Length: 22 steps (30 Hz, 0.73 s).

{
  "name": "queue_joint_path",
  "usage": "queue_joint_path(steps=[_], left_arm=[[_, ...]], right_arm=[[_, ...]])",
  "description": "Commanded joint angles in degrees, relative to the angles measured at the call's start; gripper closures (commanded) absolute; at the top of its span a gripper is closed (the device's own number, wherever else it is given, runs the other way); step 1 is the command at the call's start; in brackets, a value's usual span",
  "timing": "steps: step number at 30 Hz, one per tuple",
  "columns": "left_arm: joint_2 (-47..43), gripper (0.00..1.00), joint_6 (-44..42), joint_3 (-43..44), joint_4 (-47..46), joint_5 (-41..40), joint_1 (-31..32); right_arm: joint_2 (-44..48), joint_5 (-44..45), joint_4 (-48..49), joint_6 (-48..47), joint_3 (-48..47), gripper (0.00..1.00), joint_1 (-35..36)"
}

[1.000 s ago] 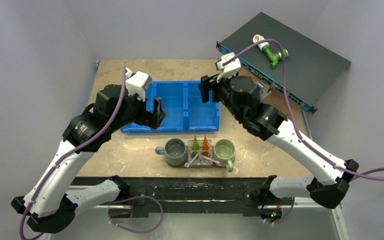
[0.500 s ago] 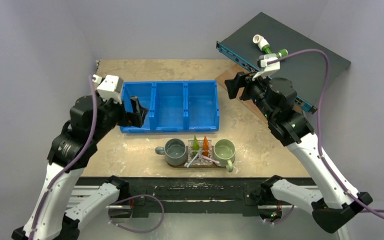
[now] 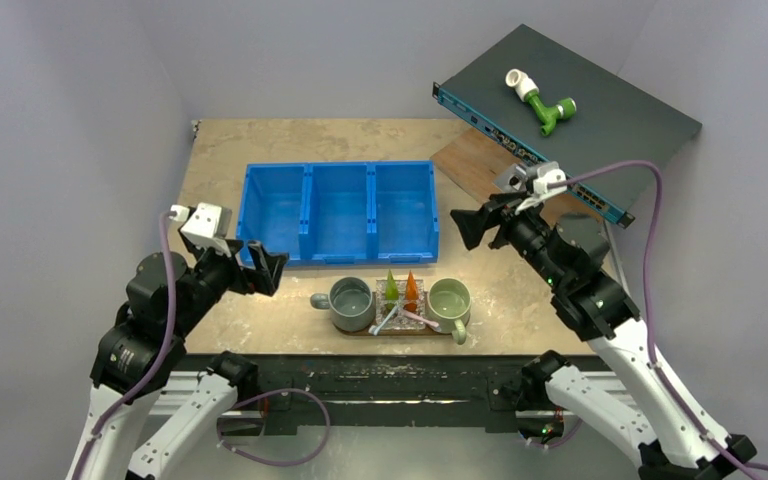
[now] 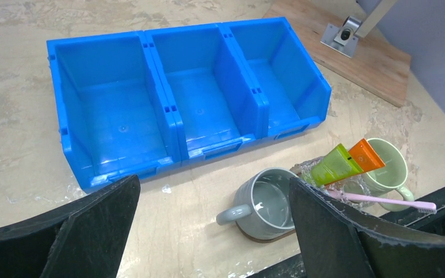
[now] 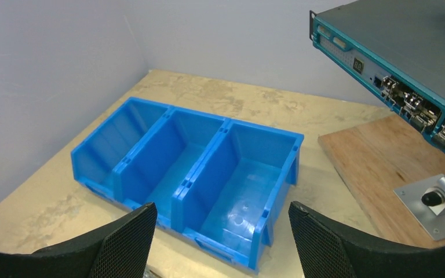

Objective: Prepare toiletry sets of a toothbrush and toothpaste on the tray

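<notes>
The green tube [image 3: 391,286] and orange tube [image 3: 411,288] stand side by side between a grey mug [image 3: 350,303] and a pale green mug [image 3: 449,302] on the dark brown tray [image 3: 412,332] near the table's front edge. Two toothbrushes lie crossed in front of the tubes, the pale one [image 3: 387,319] and the pinkish one [image 3: 419,319]. My left gripper [image 3: 265,268] is open and empty, left of the grey mug. My right gripper [image 3: 465,228] is open and empty, above and behind the green mug. The left wrist view shows the green tube [image 4: 336,164], the orange tube [image 4: 366,155] and the pink toothbrush [image 4: 382,201].
A blue three-compartment bin [image 3: 340,210] sits mid-table with nothing showing inside. A reddish-brown board [image 3: 475,160] with a metal fitting lies at the back right. A dark network switch [image 3: 580,110] carries a green-and-white pipe fitting [image 3: 542,103].
Both arms have drawn back from the blue bin towards the near edge, the left one to the left and the right one to the right. The things on the tray have not moved.
</notes>
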<state>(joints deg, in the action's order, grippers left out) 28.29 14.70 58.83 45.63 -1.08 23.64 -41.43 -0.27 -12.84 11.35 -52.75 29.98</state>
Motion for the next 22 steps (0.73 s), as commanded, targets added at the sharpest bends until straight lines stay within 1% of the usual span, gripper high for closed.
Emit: queue_joint_path(steps=[1,4,9,15,22], left_arm=[[-4.3,0.00,1.7,-2.6,-2.4,0.3,-0.3],[-6.9,0.00,2.6,-5.2,-1.9,0.1,-0.3],[-11.1,0.00,4.1,-8.6,-1.9,-0.6,-0.3],[-11.8,0.00,5.1,-9.0,-2.0,-0.6,-0.3],[-12.8,0.00,5.6,-9.3,-4.1,-4.5,-0.3]], right_arm=[[7.6,-3.1,5.7,1.1,5.5,0.01,0.2],[12.3,-3.3,7.1,1.6,9.5,0.01,0.1],[15.9,-3.3,7.4,2.3,12.8,0.01,0.2],[15.1,-4.4,7.1,2.1,12.7,0.01,0.1],[12.6,-5.4,7.9,1.7,11.5,0.01,0.1]])
